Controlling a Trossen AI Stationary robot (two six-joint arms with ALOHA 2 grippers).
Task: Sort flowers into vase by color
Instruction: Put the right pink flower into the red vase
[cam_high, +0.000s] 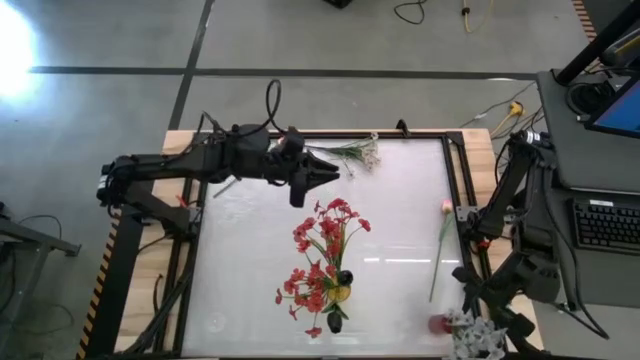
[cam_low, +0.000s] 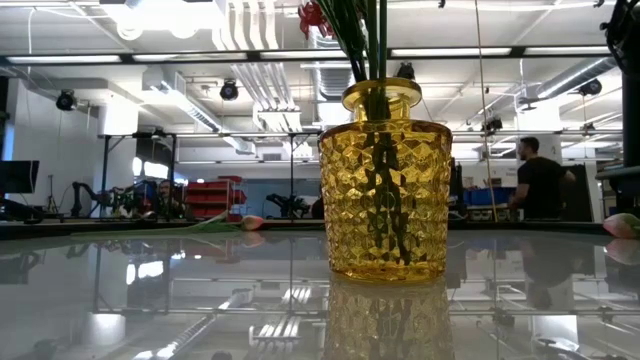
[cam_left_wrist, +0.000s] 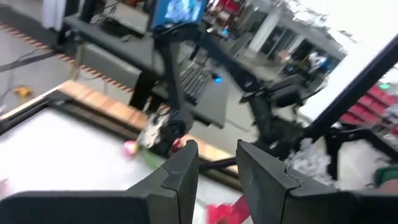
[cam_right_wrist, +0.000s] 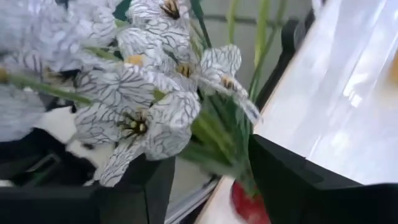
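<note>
Fingers (cam_right_wrist: 292, 180) of the right gripper (cam_right_wrist: 208, 186) stand spread around white veined flowers (cam_right_wrist: 143, 93) at the table's (cam_high: 400, 200) near right corner. Left gripper (cam_high: 322, 170) hovers near the white spray (cam_high: 355, 152), apparently slightly parted and empty. Red flowers (cam_high: 325, 240) fill the yellow vase (cam_low: 385, 190).

In your low view the top edge cuts the red flowers (cam_low: 318, 15) off above the yellow vase (cam_low: 385, 190), so you get mostly stems. In the high view the white blooms (cam_high: 476, 335) run off the bottom edge at lower right, and you can make out the right gripper there. Your left wrist view is blurred: the pink bud (cam_left_wrist: 131, 148) is only a smudge.
</note>
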